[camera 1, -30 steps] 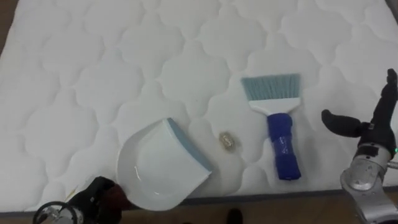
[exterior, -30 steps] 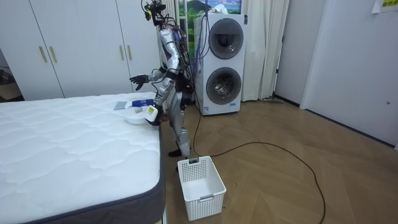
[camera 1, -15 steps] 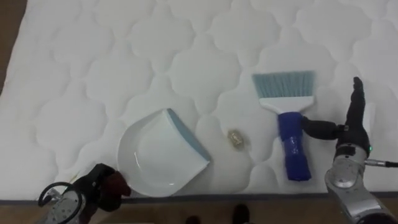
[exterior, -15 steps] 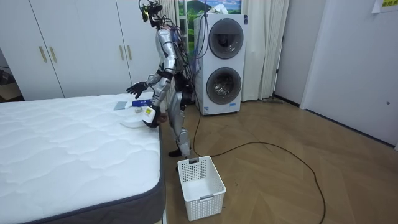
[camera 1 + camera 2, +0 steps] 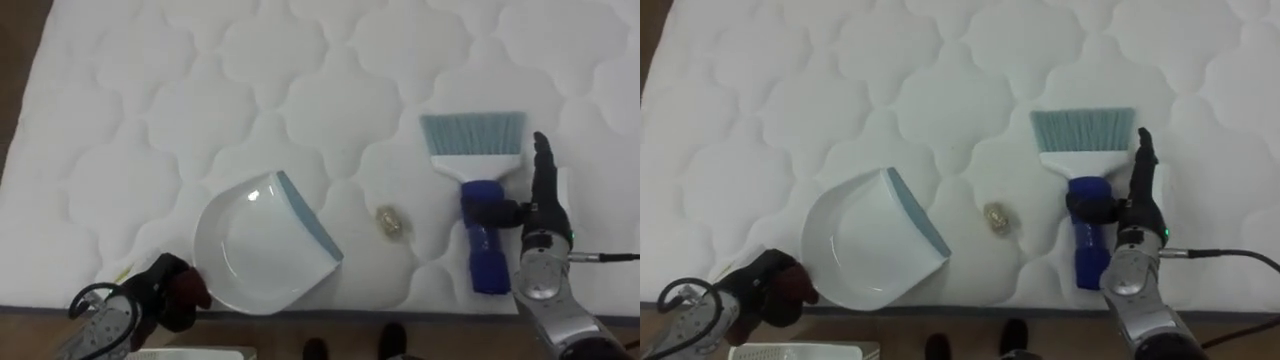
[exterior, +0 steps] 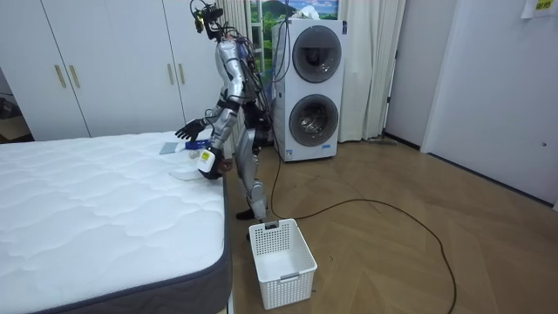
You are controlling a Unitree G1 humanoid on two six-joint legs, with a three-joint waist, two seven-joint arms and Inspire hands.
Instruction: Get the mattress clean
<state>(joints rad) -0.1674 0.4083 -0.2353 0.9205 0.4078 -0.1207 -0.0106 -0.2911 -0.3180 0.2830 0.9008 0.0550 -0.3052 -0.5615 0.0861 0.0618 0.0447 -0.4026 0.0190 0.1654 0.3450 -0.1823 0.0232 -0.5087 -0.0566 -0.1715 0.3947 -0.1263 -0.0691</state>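
Blue brush [image 5: 478, 192] is what the right hand [image 5: 545, 218] reaches for — fingers [image 5: 541, 165] straight, apart; next they should curl round its handle.

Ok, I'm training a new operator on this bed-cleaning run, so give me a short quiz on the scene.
1. What small thing lies on the mattress between the dustpan and the brush?
2. Which hand is at the brush handle: A, left; B, right?
3. True or false: the brush lies inside the dustpan.
Key: 1 a crumpled scrap; 2 B, the right hand; 3 false.
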